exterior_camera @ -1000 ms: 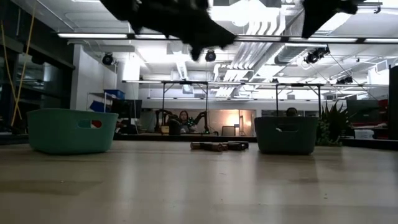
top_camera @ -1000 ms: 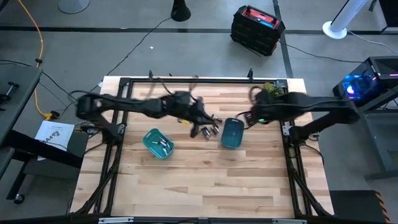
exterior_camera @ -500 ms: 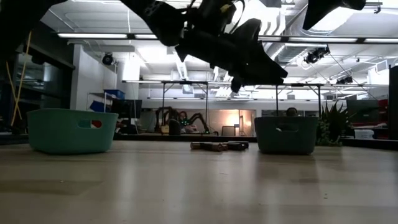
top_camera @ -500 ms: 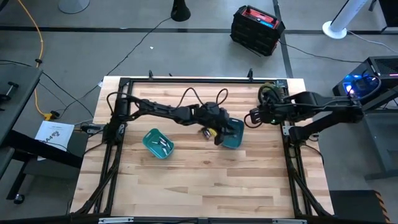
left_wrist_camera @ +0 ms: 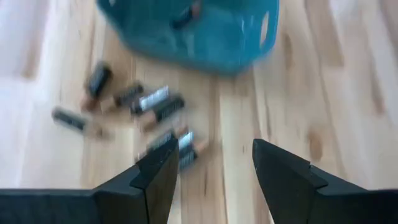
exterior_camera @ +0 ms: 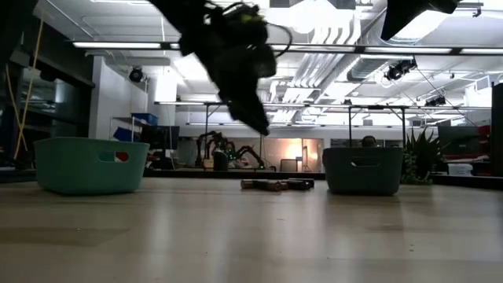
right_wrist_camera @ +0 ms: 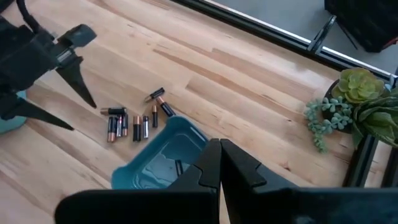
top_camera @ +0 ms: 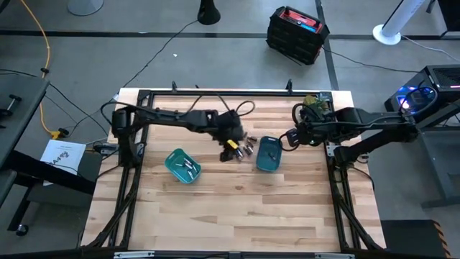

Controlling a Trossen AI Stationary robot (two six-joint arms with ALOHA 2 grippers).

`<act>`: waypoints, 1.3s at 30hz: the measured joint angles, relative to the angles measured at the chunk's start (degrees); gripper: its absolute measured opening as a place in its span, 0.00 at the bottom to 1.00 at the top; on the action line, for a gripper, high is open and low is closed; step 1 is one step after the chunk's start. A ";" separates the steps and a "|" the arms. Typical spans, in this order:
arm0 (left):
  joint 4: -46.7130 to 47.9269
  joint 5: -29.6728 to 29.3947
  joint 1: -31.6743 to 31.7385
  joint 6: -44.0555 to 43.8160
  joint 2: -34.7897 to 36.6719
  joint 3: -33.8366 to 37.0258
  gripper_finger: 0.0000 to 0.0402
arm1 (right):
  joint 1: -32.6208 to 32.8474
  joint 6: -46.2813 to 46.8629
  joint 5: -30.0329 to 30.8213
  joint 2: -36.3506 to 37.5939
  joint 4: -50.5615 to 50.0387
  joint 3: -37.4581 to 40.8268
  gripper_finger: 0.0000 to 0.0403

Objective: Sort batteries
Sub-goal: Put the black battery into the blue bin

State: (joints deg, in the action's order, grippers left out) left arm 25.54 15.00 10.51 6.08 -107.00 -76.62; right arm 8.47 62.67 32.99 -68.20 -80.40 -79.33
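Near the middle of the wooden table (top_camera: 237,208) we see the batteries (top_camera: 243,150) lying loose in a small cluster, just beside the darker teal bin (top_camera: 269,155) and between it and the lighter teal bin (top_camera: 182,165). Our left gripper (top_camera: 231,146) hangs over that cluster, its fingers (left_wrist_camera: 155,177) spread apart with nothing between them. Our right gripper (top_camera: 285,139) hangs well above the table, to the right of the darker bin, its jaws pressed together and empty.

We can read no brand or writing on the cells or the bins in any view. Only the dark bodies with copper-coloured ends show in the right wrist view (right_wrist_camera: 127,126). Something red and white shows through the lighter bin's handle slot in the low view, but it is too small to make out.

From above, several cells show inside the lighter bin, and the right wrist view shows one cell (right_wrist_camera: 178,166) lying in the darker bin. The low view shows neither, since the bin walls hide the contents. That view shows the loose batteries as a low dark row (exterior_camera: 277,185) on the tabletop. A potted succulent (right_wrist_camera: 351,102) at the table corner is clearest in the right wrist view.
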 joint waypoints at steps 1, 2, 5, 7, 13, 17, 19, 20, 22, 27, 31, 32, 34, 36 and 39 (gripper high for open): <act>-1.25 0.01 0.39 0.21 1.04 2.35 0.50 | 0.00 0.00 0.00 0.00 0.03 0.00 0.00; -2.68 0.11 0.83 -0.14 1.62 4.59 0.50 | 0.00 -0.02 -0.02 0.00 0.02 0.00 0.00; -8.69 -0.12 2.01 -4.74 2.28 10.02 0.50 | 0.00 -0.02 0.00 0.00 0.06 0.00 0.00; -11.25 -0.52 2.33 -6.69 2.15 12.38 0.50 | 0.00 0.11 0.02 0.00 0.08 0.00 0.00; -15.07 -9.10 0.95 -3.97 0.33 15.10 0.50 | -0.04 0.07 0.54 0.00 0.43 0.00 0.00; -16.18 -11.12 -0.14 -4.30 -1.32 14.99 0.50 | -0.09 0.24 1.07 0.00 0.91 0.00 0.00; -16.87 -11.95 -0.83 -4.42 -2.68 14.92 0.50 | -0.09 0.26 1.07 0.00 0.94 0.00 0.00; -16.89 -13.09 -1.21 -4.56 -3.49 14.99 0.50 | -0.09 0.26 1.08 0.00 0.94 0.00 0.00; -16.96 -15.23 -1.82 -5.56 -4.46 14.84 0.49 | -0.09 0.26 1.07 0.00 0.96 0.00 0.00; -17.04 -16.49 -2.72 -6.11 -5.83 14.71 0.31 | -0.09 0.26 1.09 0.00 0.97 0.00 0.00; -16.34 -16.35 -1.82 -8.08 -4.03 14.97 0.07 | -0.09 0.27 1.09 0.00 1.05 0.00 0.00; -15.49 -16.18 -1.24 -8.29 -3.06 15.03 0.07 | -0.09 0.26 1.09 0.00 1.07 0.00 0.00; -13.94 -17.32 0.30 -8.19 -0.21 15.29 0.07 | -0.09 0.28 1.09 0.00 1.05 0.00 0.00; -14.83 -18.67 2.05 -7.05 3.68 15.12 0.07 | -0.09 0.28 1.09 0.00 1.05 0.00 0.00; -18.18 -18.08 4.41 -6.36 8.85 15.04 0.07 | -0.09 0.28 1.10 0.00 1.04 0.00 0.00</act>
State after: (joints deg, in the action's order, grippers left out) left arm 7.36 -3.08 14.92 -0.27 -98.16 -61.58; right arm 8.38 62.96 34.09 -68.20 -79.35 -79.33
